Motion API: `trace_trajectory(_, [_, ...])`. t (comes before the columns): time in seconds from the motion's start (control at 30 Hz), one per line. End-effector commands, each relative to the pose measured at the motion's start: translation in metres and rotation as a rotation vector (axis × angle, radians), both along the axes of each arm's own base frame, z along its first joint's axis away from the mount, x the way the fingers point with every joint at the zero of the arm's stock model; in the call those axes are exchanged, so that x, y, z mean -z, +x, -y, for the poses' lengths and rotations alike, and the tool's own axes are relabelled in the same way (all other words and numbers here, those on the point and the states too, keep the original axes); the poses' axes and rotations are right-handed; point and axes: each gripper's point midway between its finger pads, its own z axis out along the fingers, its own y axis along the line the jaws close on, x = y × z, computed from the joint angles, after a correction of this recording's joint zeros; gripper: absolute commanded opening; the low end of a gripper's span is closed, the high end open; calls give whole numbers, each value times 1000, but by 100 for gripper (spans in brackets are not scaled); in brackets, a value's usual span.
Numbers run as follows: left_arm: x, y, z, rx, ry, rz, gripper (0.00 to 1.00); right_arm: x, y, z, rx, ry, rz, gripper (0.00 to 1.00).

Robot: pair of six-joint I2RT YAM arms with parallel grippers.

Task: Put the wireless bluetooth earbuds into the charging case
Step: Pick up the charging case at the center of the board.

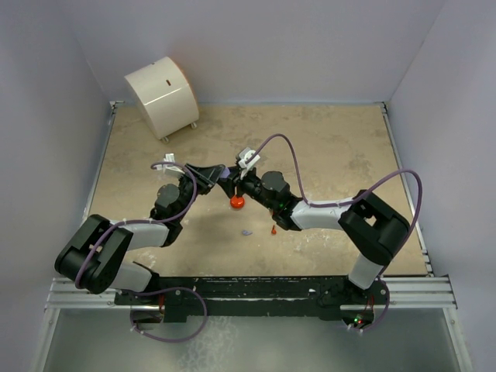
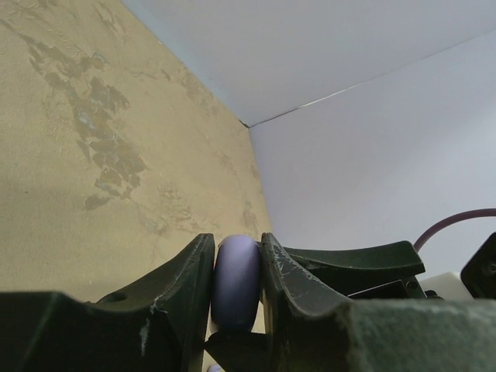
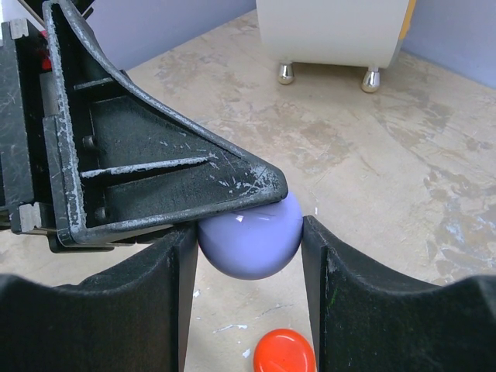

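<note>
A lilac round charging case (image 2: 235, 283) is clamped edge-on between my left gripper's (image 2: 237, 242) jaws. In the right wrist view the same case (image 3: 249, 240) sits between my right gripper's (image 3: 249, 232) fingers, which touch it on both sides, under the left gripper's finger. In the top view the two grippers meet at mid-table, the left (image 1: 220, 175) and the right (image 1: 237, 183). A red-orange round case (image 1: 236, 202) lies on the table just below them and also shows in the right wrist view (image 3: 284, 353). A lilac earbud (image 1: 246, 232) and a red-orange earbud (image 1: 273, 229) lie loose nearer the front.
A white drum-shaped object on small feet (image 1: 161, 94) stands at the back left corner and shows in the right wrist view (image 3: 333, 31). Pale walls enclose the tan table (image 1: 341, 147) on three sides.
</note>
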Motion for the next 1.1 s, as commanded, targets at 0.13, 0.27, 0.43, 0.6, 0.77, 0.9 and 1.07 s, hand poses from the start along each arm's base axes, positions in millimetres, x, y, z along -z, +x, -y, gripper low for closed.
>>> trace_trajectory(0.13, [-27,1,1,-5,-20,91,5,-52,2,-1,12,94,93,0])
trace_trajectory(0.27, [-27,2,1,-5,-17,91,0,-50,3,-1,14,90,82,19])
trace_trajectory(0.43, [-27,2,-2,-24,-11,84,0,-61,-1,16,62,107,67,86])
trace_trajectory(0.6, [-30,4,-7,-53,9,82,0,-68,-14,49,129,106,30,100])
trace_trajectory(0.77, [-32,3,-11,-71,14,81,0,-81,-22,83,224,137,0,100])
trace_trajectory(0.9, [-33,3,-11,-72,7,81,0,-76,-15,83,268,127,-54,100])
trace_trajectory(1.07, [-32,3,-12,-70,-2,78,0,-56,-7,70,269,86,-109,100])
